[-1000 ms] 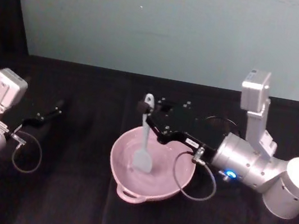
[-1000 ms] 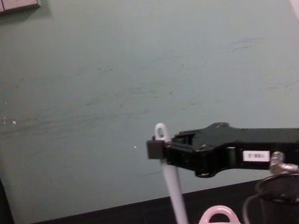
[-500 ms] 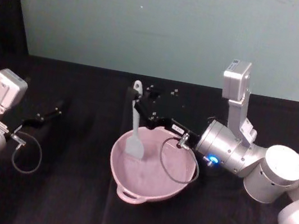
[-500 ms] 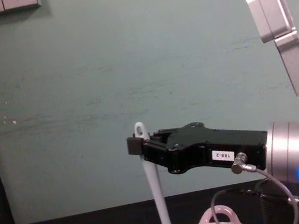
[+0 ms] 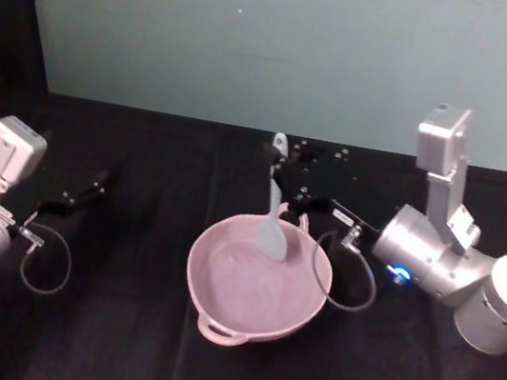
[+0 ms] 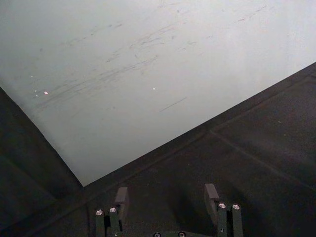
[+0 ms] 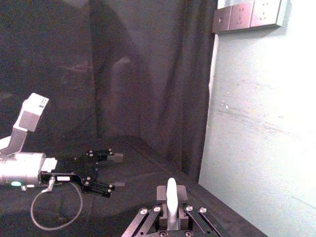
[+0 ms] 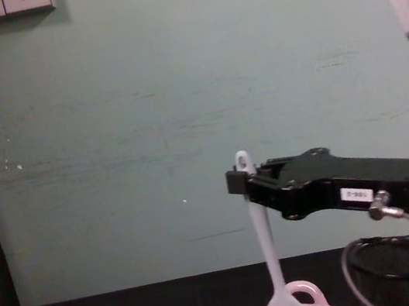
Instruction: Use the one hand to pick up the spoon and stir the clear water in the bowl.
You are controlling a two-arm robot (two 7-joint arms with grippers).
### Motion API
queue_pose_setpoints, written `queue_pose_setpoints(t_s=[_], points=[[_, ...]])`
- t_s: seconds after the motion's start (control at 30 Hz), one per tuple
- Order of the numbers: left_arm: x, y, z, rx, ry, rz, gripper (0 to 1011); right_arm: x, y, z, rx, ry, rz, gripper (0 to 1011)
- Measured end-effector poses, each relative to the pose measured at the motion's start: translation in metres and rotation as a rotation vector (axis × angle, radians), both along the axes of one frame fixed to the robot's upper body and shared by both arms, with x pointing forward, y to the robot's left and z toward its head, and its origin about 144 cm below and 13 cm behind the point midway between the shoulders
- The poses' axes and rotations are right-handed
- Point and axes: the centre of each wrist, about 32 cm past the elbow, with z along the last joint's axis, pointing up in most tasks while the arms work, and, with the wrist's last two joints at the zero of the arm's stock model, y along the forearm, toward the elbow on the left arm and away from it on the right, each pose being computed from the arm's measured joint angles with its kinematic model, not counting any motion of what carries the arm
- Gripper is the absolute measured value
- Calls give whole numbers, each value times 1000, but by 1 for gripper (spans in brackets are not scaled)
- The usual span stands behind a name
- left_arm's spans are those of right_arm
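Clamped on the slim white plastic spoon (image 8: 265, 245), the black right gripper (image 8: 237, 181) has swept it rightward across the pink round bowl (image 5: 196, 263), mid-stir; left gripper (image 6: 165, 197) idles open.

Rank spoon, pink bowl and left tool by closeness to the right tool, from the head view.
1. spoon: clamped in the right tool.
2. bowl: just below it, centre.
3. left tool: open, far left.

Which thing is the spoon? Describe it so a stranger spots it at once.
On the black table sits a pale pink bowl. Standing almost upright over its far side, held near the top by the right tool, is the spoon: slim, white, with a loop hole on top and a flat paddle blade below.
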Motion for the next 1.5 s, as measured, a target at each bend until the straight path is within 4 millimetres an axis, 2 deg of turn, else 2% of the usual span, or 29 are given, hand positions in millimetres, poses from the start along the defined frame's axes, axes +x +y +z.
queue_pose_setpoints(t_s=[0.27,0.53,0.87,1.03,1.2,1.5], points=[[0,0,0,0,0,0,1005,-19,-13,-2,-3,14,-2,119],[0,0,0,0,0,0,1005,-27,-3,-8,19,31,51,119],[0,0,0,0,0,0,1005,-13,28,-12,53,16,111,119],[0,0,0,0,0,0,1005,-2,33,-14,49,5,92,119],[0,0,0,0,0,0,1005,2,30,-14,40,-4,55,119],[0,0,0,0,0,0,1005,-1,8,-11,28,-26,-23,119]])
